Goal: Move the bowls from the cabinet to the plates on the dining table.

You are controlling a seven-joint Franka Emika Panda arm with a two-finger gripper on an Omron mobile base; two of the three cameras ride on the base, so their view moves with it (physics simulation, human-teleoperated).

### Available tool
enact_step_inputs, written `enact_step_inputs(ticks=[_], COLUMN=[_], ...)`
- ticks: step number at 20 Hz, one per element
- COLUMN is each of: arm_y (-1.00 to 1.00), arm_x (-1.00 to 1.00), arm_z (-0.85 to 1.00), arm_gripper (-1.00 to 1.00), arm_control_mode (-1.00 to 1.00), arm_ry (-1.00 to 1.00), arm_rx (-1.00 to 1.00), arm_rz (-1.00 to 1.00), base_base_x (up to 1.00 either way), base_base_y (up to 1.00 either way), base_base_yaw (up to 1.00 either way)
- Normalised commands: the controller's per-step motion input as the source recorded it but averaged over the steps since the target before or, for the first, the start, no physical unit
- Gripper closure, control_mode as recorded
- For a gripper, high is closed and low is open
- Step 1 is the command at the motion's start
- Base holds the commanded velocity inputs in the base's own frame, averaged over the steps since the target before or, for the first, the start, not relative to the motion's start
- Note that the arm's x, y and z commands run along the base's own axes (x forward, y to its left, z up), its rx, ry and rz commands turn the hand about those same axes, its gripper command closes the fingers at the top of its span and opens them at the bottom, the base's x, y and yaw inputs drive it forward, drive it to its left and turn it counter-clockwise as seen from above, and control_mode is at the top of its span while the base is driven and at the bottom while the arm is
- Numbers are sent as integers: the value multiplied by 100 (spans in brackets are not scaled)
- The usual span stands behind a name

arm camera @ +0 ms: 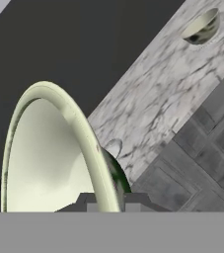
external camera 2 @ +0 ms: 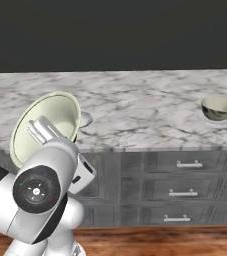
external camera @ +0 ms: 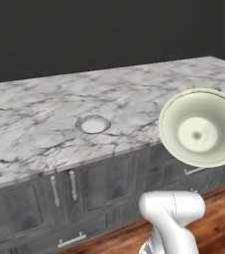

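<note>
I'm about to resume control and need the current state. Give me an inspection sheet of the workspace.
Surface: dining table, white marble top, dark fronts below.
Job's things: one bowl held tilted on edge at the table's near edge; second bowl upright on a plate on the table; another plate, bare.
Clutter: nothing seen.
End effector: end effector shut on the held bowl's rim.
Cables: nothing seen.
Surroundings: dark wall, wooden floor.

Held pale cream-green glazed ceramic bowl [external camera: 200, 128]: smooth, soft sheen inside. Second cream bowl with dark mottled outside [external camera 2: 218, 108], right of frame: same glaze. White grey-veined marble-look table top [external camera: 44, 124]: smooth, semi-matt. Dark grey wood-grain fronts [external camera 2: 185, 187], brushed silver metal handles [external camera: 73, 185]. Small flat pale grey-white plate [external camera: 93, 124]: matt. Reddish wood plank floor [external camera: 218, 223].
</note>
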Motion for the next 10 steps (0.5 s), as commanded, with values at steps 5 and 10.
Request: enact_step_inputs(ticks=[5,10], arm_y=[0,0], arm_x=[0,0], arm_z=[0,0], arm_gripper=[100,100], arm_control_mode=[100,100], arm_ry=[0,0], arm_rx=[0,0], arm_rz=[0,0], base_base_x=[2,0], base_base_y=[45,0], base_base_yaw=[0,0])
